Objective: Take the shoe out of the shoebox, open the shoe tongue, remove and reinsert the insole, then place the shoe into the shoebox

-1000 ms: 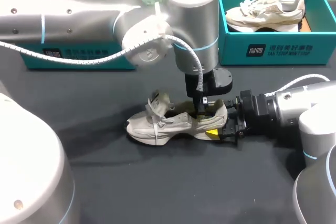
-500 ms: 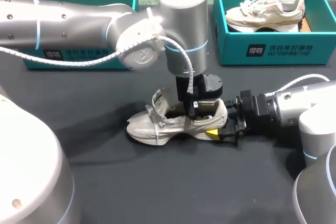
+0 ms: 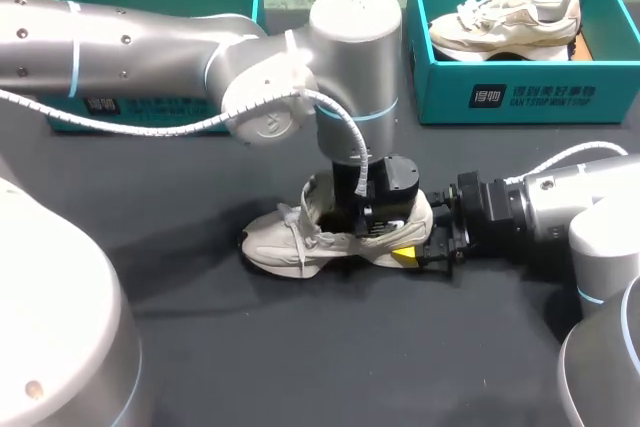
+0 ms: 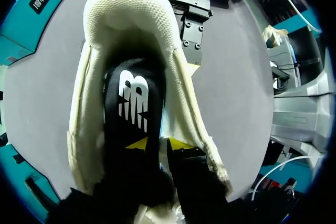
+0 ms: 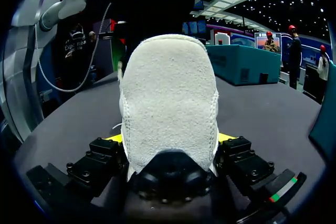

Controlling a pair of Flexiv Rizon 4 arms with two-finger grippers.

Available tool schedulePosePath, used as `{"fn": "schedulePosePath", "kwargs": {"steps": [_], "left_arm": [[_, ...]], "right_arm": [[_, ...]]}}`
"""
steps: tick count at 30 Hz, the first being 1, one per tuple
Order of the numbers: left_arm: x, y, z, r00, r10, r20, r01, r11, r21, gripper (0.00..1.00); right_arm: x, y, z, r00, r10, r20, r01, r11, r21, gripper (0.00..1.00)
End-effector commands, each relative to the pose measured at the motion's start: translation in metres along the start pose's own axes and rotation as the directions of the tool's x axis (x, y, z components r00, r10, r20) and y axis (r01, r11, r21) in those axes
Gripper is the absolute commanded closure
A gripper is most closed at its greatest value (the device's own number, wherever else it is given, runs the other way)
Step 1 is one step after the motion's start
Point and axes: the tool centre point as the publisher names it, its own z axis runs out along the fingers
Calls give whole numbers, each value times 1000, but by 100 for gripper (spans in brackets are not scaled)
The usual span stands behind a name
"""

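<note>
Down into the shoe point(image 3: 290, 237) has gone the left gripper point(image 4: 159, 144). A moment ago it hung just above the shoe's mouth, and now it sits low inside it. The shoe and the right arm have not moved.

The left wrist view shows this gripper right over the black insole point(image 4: 131, 103), near the insole's edge by the shoe's side wall. It cannot be told whether it has hold of the insole or only rests there.

The right gripper point(image 5: 169, 142) pinches the heel point(image 5: 168, 93), with one finger point(image 5: 100, 158) on each side, and keeps the shoe steady on the dark table point(image 3: 300, 367).

The shoe lies longways across the table, toe to the robot's left and heel to its right. The insole runs the same way, from heel to toe, straight under the left gripper. That arm looks best placed to lift it up and out. The tongue point(image 3: 315, 192) stands up on the toe side.

Only the left wrist view sees the insole clearly, because the arm hides most of it in the head view. The head view shows the teal shoebox point(image 3: 150, 112) at the back left and the other shoebox point(image 3: 510, 97) at the back right, which holds a second shoe point(image 3: 505, 17).
</note>
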Motion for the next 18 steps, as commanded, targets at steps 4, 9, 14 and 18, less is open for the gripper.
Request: {"fn": "schedulePosePath", "kwargs": {"steps": [4,9,14,18], "left_arm": [[4,-3,13,999,-8,53,8,1000,-16,58],[-1,-4,22,991,-8,130,11,1000,-21,58],[-10,-5,28,980,-17,198,24,999,-34,62],[-22,-5,30,974,-39,222,51,998,-47,65]], "right_arm": [[-1,-1,1,1000,1,2,-1,1000,3,100],[-1,-1,1,1000,1,2,-1,1000,3,100],[-1,-1,1,1000,1,2,-1,1000,3,100],[-1,-1,1,1000,1,2,-1,1000,3,100]]}}
